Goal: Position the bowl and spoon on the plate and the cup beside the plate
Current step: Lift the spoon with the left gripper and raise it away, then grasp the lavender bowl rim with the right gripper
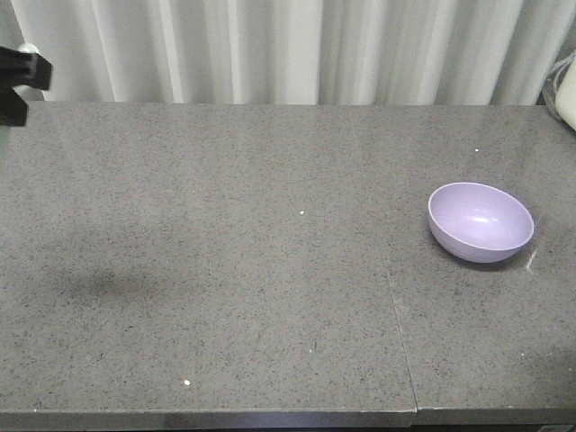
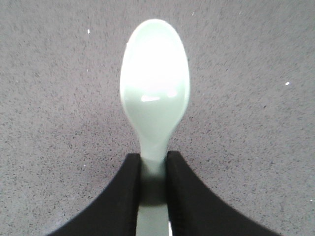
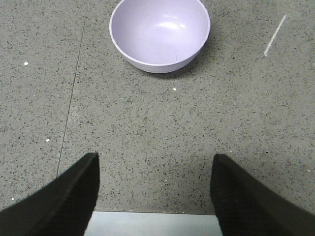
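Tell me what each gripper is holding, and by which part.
The left gripper holds the spoon by its handle, just behind the scoop. The right gripper is open and holds nothing; the bowl sits apart, ahead of it.

Straight ahead of the right claw (image 3: pixel 155 164), whose jaws are spread wide, the bowl (image 3: pixel 160 34) is the only obstacle. Bare counter (image 3: pixel 147 123) lies between them and to both sides. Beneath the left claw (image 2: pixel 153 160), clamped on the spoon (image 2: pixel 155 83), only counter shows.
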Robot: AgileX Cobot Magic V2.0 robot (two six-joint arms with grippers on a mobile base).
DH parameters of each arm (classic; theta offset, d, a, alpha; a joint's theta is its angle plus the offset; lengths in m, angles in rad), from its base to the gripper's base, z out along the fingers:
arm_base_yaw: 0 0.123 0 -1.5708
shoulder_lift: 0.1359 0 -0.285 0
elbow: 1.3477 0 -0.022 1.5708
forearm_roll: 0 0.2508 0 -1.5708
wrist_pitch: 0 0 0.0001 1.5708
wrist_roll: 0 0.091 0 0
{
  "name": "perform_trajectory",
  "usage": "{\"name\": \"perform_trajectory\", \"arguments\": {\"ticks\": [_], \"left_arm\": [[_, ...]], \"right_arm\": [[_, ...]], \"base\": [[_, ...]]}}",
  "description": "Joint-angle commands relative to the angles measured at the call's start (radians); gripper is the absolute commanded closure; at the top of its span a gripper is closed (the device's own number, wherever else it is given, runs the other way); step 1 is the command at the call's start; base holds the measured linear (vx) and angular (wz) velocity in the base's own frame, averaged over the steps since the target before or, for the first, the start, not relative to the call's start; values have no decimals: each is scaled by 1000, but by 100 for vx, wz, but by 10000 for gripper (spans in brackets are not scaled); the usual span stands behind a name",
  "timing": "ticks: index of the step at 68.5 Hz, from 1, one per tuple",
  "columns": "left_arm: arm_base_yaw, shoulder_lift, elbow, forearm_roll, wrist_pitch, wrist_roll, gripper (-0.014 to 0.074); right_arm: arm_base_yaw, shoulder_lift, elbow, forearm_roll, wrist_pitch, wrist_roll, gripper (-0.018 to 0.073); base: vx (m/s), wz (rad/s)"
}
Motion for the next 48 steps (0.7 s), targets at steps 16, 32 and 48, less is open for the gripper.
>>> {"name": "perform_trajectory", "arguments": {"ticks": [16, 32, 48], "left_arm": [[-8, -70, -24, -5, -8, 5, 603], [-8, -70, -24, -5, -7, 5, 603], [-8, -70, -24, -5, -7, 5, 603]], "right_arm": [[-3, 7, -33, -7, -67, 11, 77], [-3, 129, -98, -64, -125, 64, 77], [-10, 346, -225, -97, -164, 72, 77]], "base": [[0, 0], [0, 0], [0, 0]]}}
